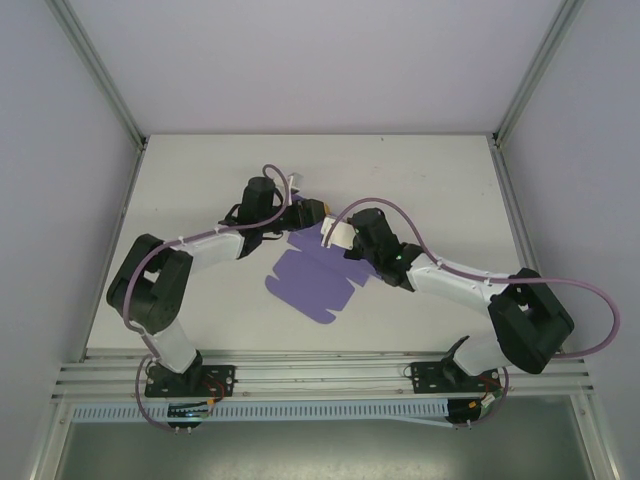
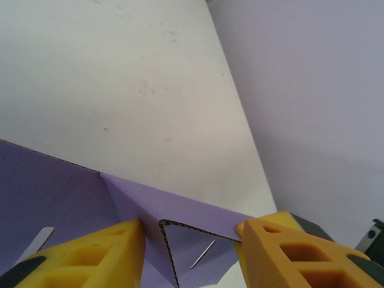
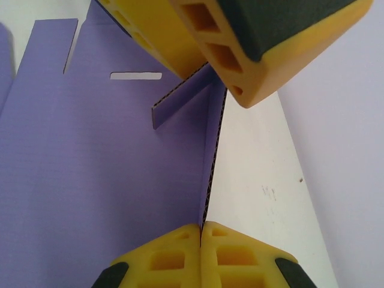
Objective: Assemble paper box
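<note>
The paper box [image 1: 310,285] is a lavender die-cut sheet lying mid-table, its far end folded up. My left gripper [image 1: 312,212] and right gripper [image 1: 335,235] meet at that far end. In the left wrist view, a folded corner flap of the paper box [image 2: 198,213] sits between the yellow fingers [image 2: 282,246], which are part open. In the right wrist view, my right gripper [image 3: 201,227] is shut on the edge of an upright side wall [image 3: 210,156]. The left gripper's fingers [image 3: 240,54] are open around the far end of that wall, above the sheet's slot [image 3: 136,75].
White table [image 1: 200,200] lies inside a frame with pale walls. The back wall stands well behind the grippers. An aluminium rail [image 1: 320,375] runs along the near edge by the arm bases. Bare tabletop lies left and right of the sheet.
</note>
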Robot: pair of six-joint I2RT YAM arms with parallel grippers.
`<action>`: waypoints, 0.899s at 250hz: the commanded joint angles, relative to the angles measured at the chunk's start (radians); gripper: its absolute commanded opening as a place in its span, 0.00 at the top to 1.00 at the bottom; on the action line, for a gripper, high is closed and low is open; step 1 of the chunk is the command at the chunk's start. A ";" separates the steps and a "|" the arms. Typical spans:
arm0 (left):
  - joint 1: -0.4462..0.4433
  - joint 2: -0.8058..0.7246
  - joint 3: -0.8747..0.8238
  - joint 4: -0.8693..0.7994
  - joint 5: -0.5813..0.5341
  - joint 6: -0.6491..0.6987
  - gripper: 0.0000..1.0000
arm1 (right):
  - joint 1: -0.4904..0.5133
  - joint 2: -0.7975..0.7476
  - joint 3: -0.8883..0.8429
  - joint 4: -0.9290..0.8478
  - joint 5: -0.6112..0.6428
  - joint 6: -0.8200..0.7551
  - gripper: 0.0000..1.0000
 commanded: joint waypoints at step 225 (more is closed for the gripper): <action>0.214 -0.409 -0.209 -0.434 -0.175 0.855 0.04 | -0.036 -0.157 0.015 -0.164 -0.234 -0.057 1.00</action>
